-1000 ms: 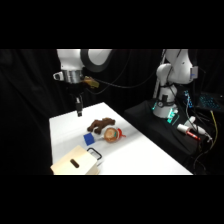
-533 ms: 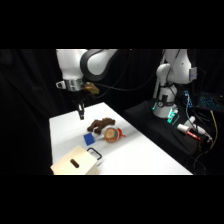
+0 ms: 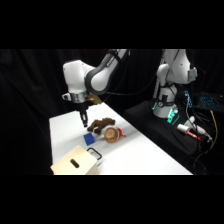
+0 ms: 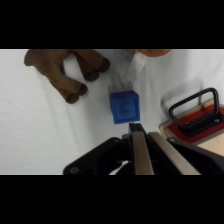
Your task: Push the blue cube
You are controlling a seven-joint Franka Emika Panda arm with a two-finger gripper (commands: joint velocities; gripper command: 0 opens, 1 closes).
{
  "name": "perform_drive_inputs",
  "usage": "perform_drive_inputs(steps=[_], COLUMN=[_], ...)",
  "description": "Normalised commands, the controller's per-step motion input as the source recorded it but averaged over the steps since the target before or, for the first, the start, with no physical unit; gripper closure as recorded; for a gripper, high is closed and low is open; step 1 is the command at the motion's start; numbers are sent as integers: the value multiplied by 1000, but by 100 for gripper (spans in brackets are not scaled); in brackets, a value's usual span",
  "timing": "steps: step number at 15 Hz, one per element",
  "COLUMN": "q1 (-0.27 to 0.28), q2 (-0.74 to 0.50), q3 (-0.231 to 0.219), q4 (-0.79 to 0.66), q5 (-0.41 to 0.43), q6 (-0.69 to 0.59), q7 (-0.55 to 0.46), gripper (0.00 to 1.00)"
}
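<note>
1. Sitting on the white table (image 3: pixel 145 150), the blue cube (image 4: pixel 124 107) lies in the wrist view at 12 o'clock of the gripper (image 4: pixel 136 131), whose fingers are pressed together with the tips well above the cube, not touching it.
2. In the side view the gripper (image 3: pixel 84 121) hangs at about 11 o'clock of the cube (image 3: pixel 90 138), coming down from above.
3. A brown plush toy (image 4: pixel 67 70) sprawls at 10 o'clock of the cube in the wrist view, near it but apart.
4. A red-and-white round object (image 3: pixel 112 134) rests at 2 o'clock of the cube in the side view, against the plush toy (image 3: pixel 101 124).
5. A tan wooden box (image 3: pixel 76 162) with a black wire handle (image 4: pixel 196 107) stands at 4 o'clock of the cube in the wrist view.
</note>
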Motion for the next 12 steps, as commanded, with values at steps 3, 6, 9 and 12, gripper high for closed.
perform_drive_inputs(steps=[3, 6, 9, 12], q1=[-109, -100, -94, -98], q2=[156, 177, 155, 94], q3=[127, 127, 121, 113], q4=[-8, 52, 82, 68], q5=[170, 141, 125, 124], q6=[234, 208, 169, 139], q7=[-72, -86, -95, -101], gripper=[95, 95, 95, 96])
